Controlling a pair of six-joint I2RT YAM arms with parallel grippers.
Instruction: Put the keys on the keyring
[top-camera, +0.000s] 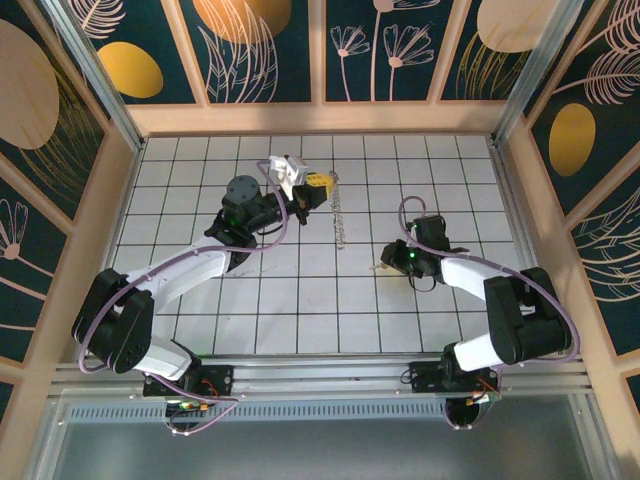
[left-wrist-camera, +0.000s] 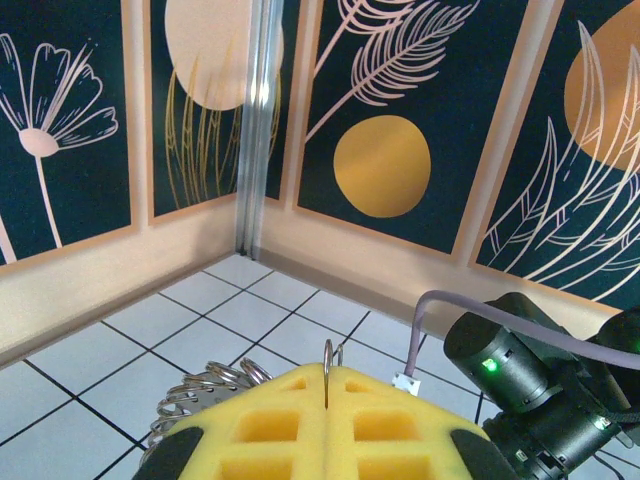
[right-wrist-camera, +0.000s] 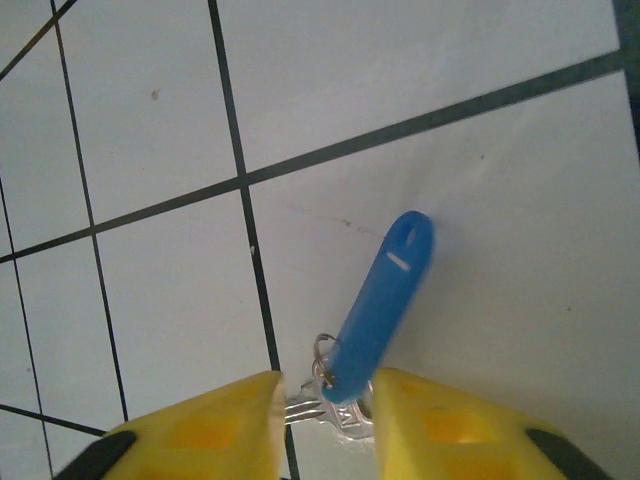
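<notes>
Nearest us, our right tool (right-wrist-camera: 325, 400) stands narrowly open astride the metal end of the key (right-wrist-camera: 385, 300), which lies on the table (right-wrist-camera: 500, 150) with its long axis and blue head pointing away from the tool; we judge gripping it comes next, then threading it onto the keyring (top-camera: 338, 215) pinched in our closed left tool (left-wrist-camera: 328, 385) beyond.

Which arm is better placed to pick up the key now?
Right. Its jaws stand apart on either side of one end of the key, so closing them would likely grip it. The left jaws are shut on the keyring, so that arm is busy.
</notes>
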